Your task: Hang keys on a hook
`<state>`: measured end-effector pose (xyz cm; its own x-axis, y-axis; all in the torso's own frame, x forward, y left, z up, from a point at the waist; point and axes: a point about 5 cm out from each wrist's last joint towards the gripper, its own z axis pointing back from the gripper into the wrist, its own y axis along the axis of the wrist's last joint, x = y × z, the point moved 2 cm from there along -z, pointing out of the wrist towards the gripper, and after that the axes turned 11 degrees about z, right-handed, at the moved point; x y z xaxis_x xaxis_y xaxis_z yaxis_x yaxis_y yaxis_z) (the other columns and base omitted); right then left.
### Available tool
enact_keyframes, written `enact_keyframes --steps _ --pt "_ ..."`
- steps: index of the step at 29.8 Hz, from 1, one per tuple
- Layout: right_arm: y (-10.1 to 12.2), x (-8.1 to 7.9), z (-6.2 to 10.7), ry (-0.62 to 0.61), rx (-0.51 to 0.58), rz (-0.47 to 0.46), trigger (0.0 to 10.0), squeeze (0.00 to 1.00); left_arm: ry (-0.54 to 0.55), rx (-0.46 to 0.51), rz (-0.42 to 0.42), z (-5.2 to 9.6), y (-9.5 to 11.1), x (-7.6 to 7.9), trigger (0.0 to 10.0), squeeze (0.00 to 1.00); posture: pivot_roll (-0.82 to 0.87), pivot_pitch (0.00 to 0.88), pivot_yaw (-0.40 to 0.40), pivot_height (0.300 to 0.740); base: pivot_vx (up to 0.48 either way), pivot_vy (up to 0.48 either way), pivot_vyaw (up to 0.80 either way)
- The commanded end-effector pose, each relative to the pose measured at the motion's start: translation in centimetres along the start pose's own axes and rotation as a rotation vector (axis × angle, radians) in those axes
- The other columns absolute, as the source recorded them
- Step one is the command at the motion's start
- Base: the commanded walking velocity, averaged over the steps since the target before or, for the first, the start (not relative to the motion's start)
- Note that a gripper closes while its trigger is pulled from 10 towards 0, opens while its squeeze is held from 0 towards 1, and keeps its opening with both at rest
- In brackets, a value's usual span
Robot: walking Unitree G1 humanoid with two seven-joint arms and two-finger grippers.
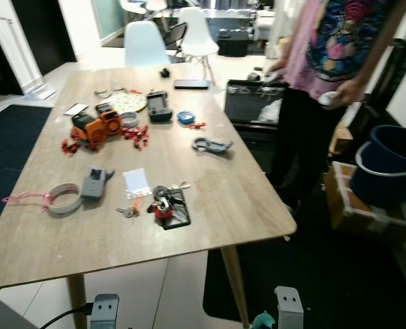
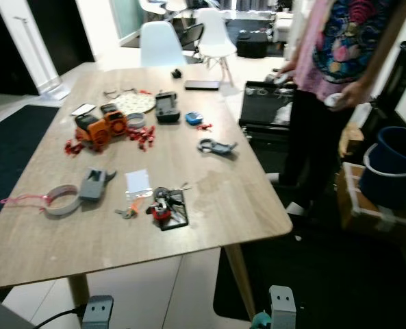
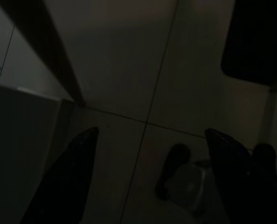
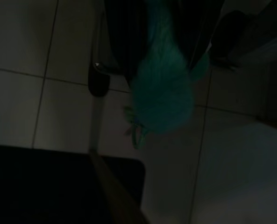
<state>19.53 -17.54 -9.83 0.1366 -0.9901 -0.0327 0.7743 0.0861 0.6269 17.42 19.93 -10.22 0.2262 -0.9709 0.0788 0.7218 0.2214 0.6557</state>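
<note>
Both silver arms hang low below the near edge of the light wooden table (image 1: pixel 209 171): the left gripper (image 3: pixel 147 182) points at dim floor tiles with its two black fingers (image 3: pixel 68 177) spread wide and nothing between them, while the right gripper (image 4: pixel 159 100) holds a fluffy teal tuft — whether its jaws are parted or closed cannot be told. The bunch of metal keys with a red tag (image 1: pixel 163 200) lies flat on the table near the front edge, resting on a small black rectangular plate (image 1: pixel 177 214) — just beside a white card (image 1: pixel 135 179) and a grey plastic clip (image 1: pixel 92 184).
</note>
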Motion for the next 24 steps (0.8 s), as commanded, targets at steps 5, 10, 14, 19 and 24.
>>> enact_keyframes --steps 5,10,14,19,24 --pt "-0.01 -0.35 -0.07 0.017 -0.007 0.019 10.0 0.0 0.029 -0.013 -0.003 0.4 -0.64 -1.45 10.0 0.0 0.07 0.041 -0.019 0.74 0.0 0.0 0.8" --pt "-0.02 -0.38 -0.07 0.02 -0.009 0.028 10.0 0.0 0.032 -0.013 -0.002 0.43 -0.68 -1.55 10.0 0.0 0.07 0.039 -0.02 0.74 0.0 0.0 0.8" --pt "0.04 -0.4 -0.08 0.021 -0.008 0.032 10.0 0.0 0.033 -0.012 -0.001 0.42 -0.64 -1.56 10.0 0.0 0.07 0.033 -0.021 0.74 0.0 0.0 0.8" --pt "0.11 -0.37 -0.1 0.022 -0.007 0.035 10.0 0.0 0.034 -0.01 0.001 0.4 -0.57 -1.56 10.0 0.0 0.07 0.03 -0.022 0.74 0.0 0.0 0.8" --pt "0.26 -0.32 -0.12 0.022 -0.003 0.038 10.0 0.0 0.033 -0.008 0.003 0.4 -0.53 -1.56 10.0 0.0 0.07 0.027 -0.023 0.74 0.0 0.0 0.8"
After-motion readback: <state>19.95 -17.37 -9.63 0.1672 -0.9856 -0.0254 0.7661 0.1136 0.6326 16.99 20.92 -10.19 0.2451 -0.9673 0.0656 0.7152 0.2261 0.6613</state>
